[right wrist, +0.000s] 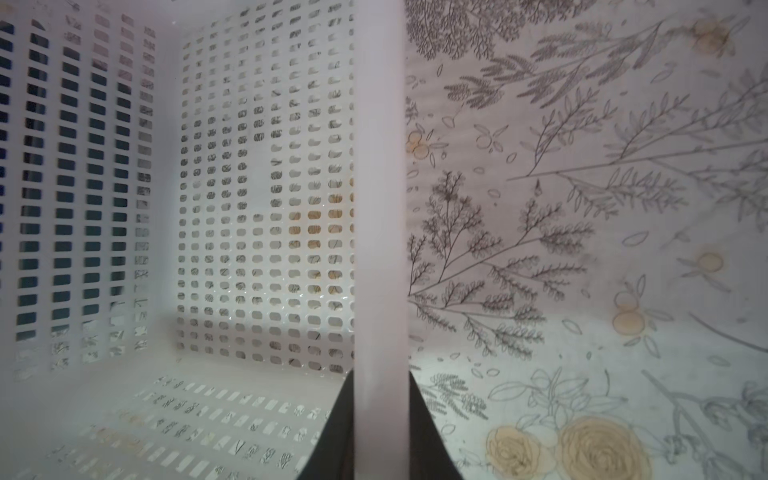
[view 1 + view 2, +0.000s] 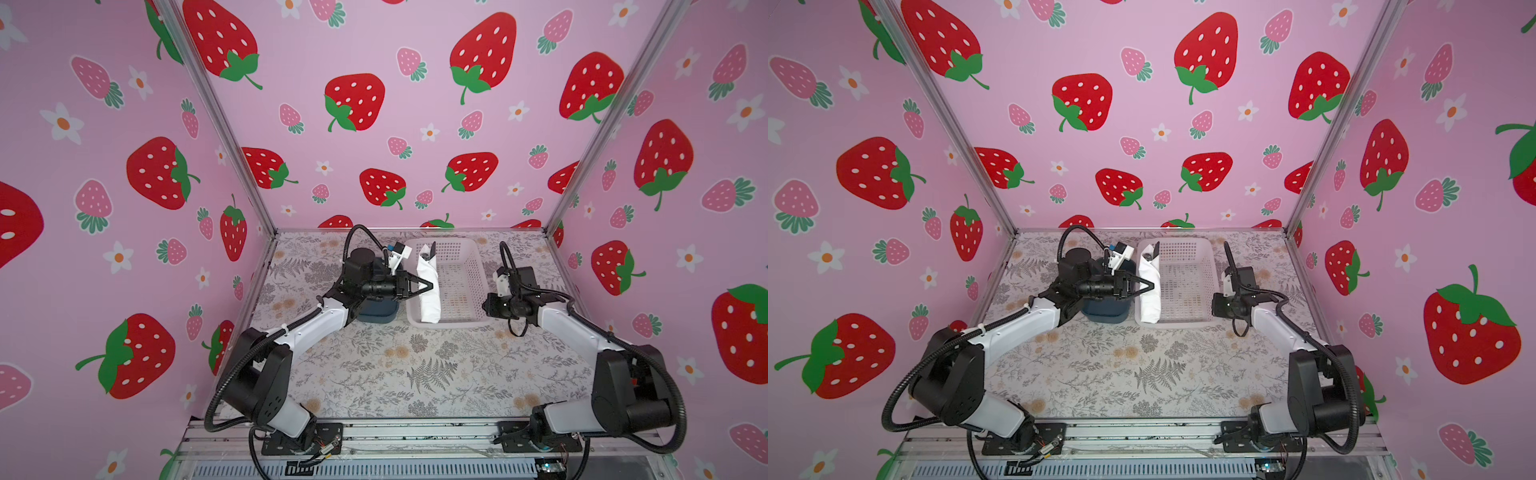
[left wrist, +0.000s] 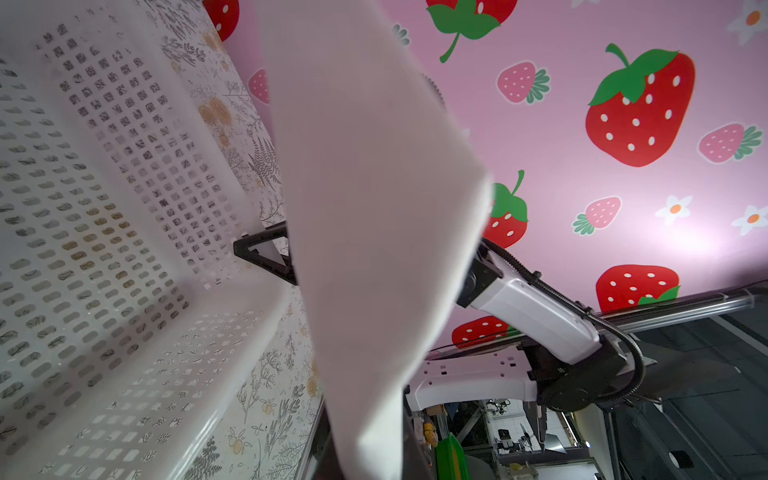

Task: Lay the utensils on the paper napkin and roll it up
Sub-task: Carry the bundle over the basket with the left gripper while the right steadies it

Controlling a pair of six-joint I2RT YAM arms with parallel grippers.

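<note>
The rolled napkin (image 2: 430, 305), 1 dark tip poking from its far end, is held up above the left side of the white basket (image 2: 473, 272) on the desk (image 2: 395, 365), pinched by the left tool (image 2: 429, 286), while the right tool (image 1: 381, 372) pinches the basket's right wall.

Napkin roll (image 2: 430, 307) contents hidden; blue tub (image 2: 376, 316) mostly behind left arm (image 2: 316, 322).

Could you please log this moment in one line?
left tool: grips rolled napkin | right tool: clamps basket rim | napkin: over basket

Left end effector (image 2: 430, 286) clamped (right end effector (image 1: 381, 386) too).
</note>
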